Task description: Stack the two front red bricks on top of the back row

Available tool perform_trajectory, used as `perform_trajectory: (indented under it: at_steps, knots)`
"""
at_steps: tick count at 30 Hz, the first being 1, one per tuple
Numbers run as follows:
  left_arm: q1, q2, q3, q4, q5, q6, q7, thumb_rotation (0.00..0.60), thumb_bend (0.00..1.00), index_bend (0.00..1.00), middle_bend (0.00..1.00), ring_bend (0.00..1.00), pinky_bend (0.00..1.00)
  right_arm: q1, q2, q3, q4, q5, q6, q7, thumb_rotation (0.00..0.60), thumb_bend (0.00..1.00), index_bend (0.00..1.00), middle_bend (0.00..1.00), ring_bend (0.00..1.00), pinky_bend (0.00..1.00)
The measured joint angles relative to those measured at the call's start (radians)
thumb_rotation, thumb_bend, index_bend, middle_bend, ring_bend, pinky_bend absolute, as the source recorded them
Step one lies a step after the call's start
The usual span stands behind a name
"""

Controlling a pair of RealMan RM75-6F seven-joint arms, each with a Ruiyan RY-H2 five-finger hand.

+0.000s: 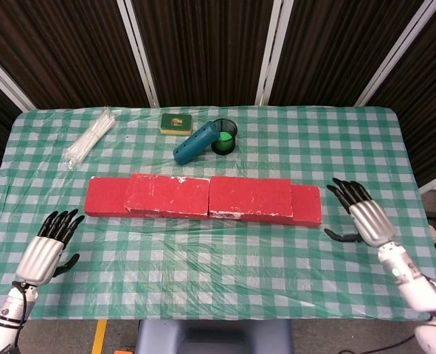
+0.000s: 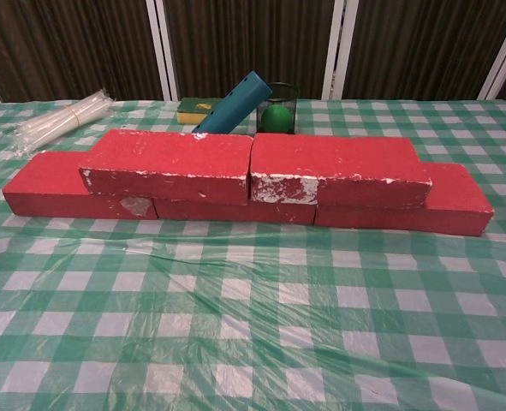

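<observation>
Two red bricks lie end to end on top of a lower row of red bricks: the left top brick (image 1: 167, 195) (image 2: 169, 163) and the right top brick (image 1: 250, 198) (image 2: 338, 167). The lower row's ends stick out at the left (image 1: 105, 195) (image 2: 43, 186) and right (image 1: 306, 203) (image 2: 458, 199). My left hand (image 1: 46, 250) hovers open over the table's front left, well clear of the bricks. My right hand (image 1: 364, 218) is open at the front right, apart from the row's right end. Neither hand shows in the chest view.
Behind the bricks lie a blue tube (image 1: 195, 141) leaning on a dark cup (image 1: 224, 137) with a green ball inside, a green-yellow sponge (image 1: 176, 123), and a bundle of clear straws (image 1: 89, 137). The green checked cloth (image 1: 218, 258) covers the table.
</observation>
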Motion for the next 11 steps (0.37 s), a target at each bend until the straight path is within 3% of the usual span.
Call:
perform_trajectory:
  at_steps: [7,11]
  knots:
    - [0.032,0.033,0.009,-0.057,0.041,0.067,0.035,0.6,0.34,0.0,0.0,0.0,0.01,-0.198,0.031,-0.063,-0.173,-0.043,0.225,-0.323,0.44,0.3,0.0,0.0,0.0,0.0]
    - [0.039,0.051,0.011,-0.091,0.02,0.049,0.057,0.6,0.34,0.0,0.0,0.0,0.01,-0.288,0.04,-0.076,-0.216,-0.083,0.339,-0.379,0.441,0.3,0.0,0.0,0.0,0.0]
